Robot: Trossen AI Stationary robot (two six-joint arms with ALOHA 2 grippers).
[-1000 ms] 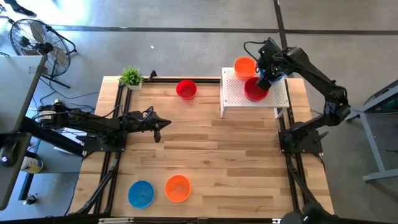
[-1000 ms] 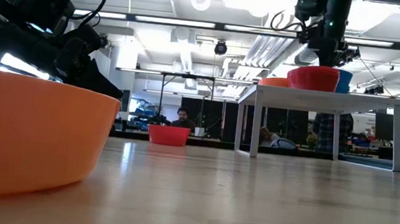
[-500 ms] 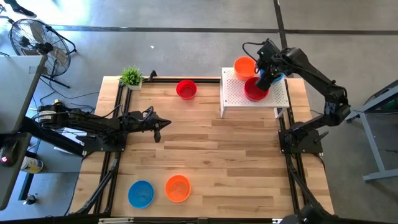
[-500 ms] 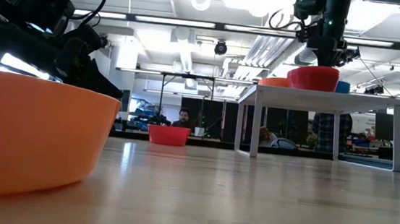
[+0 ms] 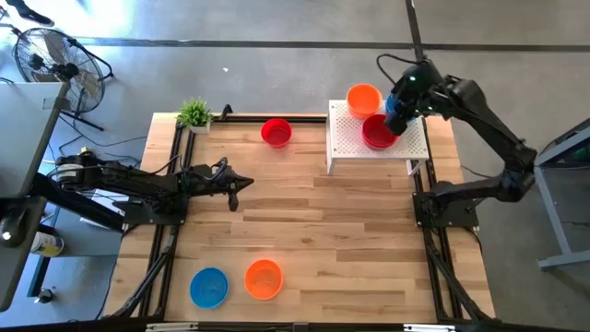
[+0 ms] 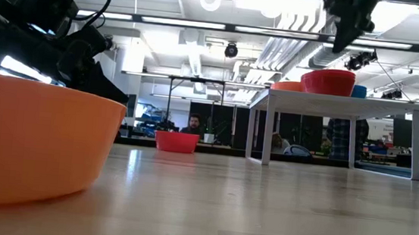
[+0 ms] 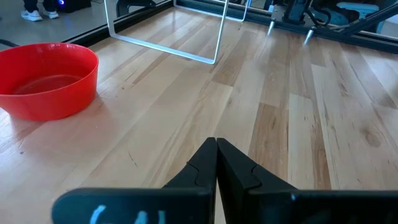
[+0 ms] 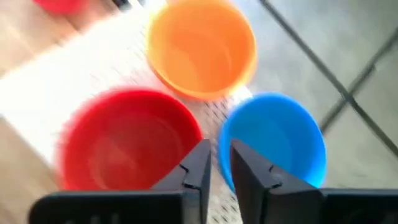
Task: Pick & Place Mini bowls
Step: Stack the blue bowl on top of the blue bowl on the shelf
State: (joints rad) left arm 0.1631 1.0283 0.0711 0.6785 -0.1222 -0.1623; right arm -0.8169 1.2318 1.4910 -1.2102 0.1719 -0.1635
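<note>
Right gripper (image 8: 214,163) above stand (image 5: 346,138), fingers slightly apart, empty. Red bowl (image 5: 376,132), orange bowl (image 5: 363,97), blue bowl (image 8: 273,137) on stand. Left gripper (image 7: 216,148) pressed together, well apart from stand.

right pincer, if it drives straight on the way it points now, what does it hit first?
Probably the white perforated stand, in the gap between the red bowl and the blue bowl; the right pincer hangs just above them. Depth is uncertain, so either rim could catch first.

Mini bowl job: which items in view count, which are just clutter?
Job: red bowl, orange bowl and blue bowl on the white stand; red bowl, orange bowl, blue bowl on the table.
Clutter: potted plant, floor fan.
</note>
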